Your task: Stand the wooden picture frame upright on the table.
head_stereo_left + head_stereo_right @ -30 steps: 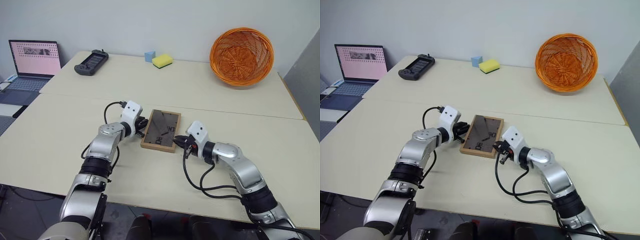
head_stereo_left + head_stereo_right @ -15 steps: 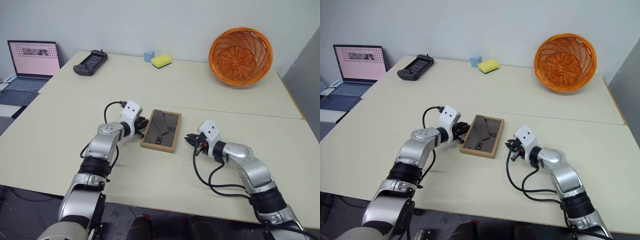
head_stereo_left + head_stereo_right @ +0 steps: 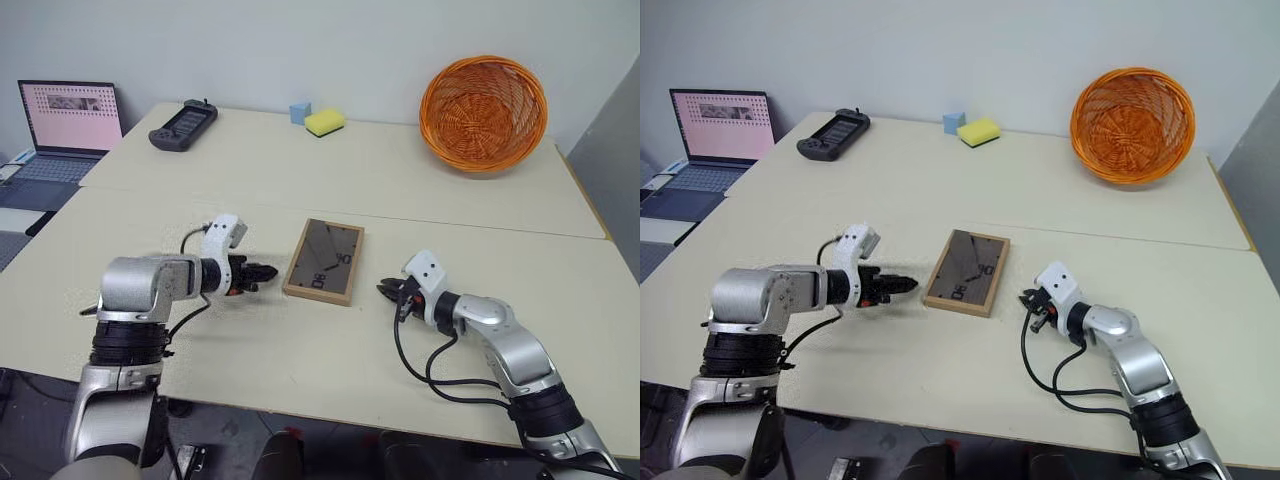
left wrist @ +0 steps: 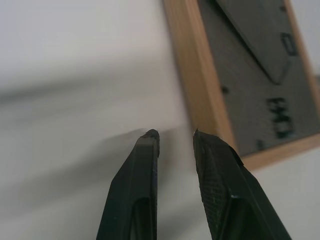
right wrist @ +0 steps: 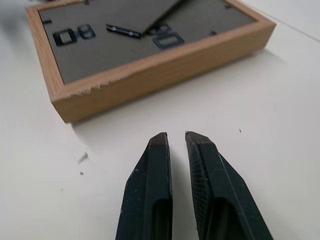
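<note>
Pale wall at back, big cream table [image 3: 420, 180] w/ a seam line running across it. Landmark = wooden picture frame [image 3: 324, 261], lying flat on the near half of the table just this side of the seam, dark grey back up, fold-out stand and clips visible, not upright. Far beyond the frame and to its right, against the wall, an orange wicker basket [image 3: 484, 112] tipped up so its inside faces the camera. Well left of the frame, off the table edge, an open laptop [image 3: 62, 130] w/ pinkish screen. Beyond the frame to the left, at the far table edge, a dark handheld controller [image 3: 183, 125]. Straight beyond the frame, near the far edge, a yellow sponge [image 3: 325, 122] w/ a small blue block [image 3: 299, 112] touching its left side. Left gripper [image 3: 268, 271] sits just left of the frame, tips pointing at its long left edge, apart from it, fingers partly open, holding nothing. Right gripper [image 3: 384, 289] just right of the frame's near right corner, not touching, fingers pinched together w/ only a slit between, empty too.
</note>
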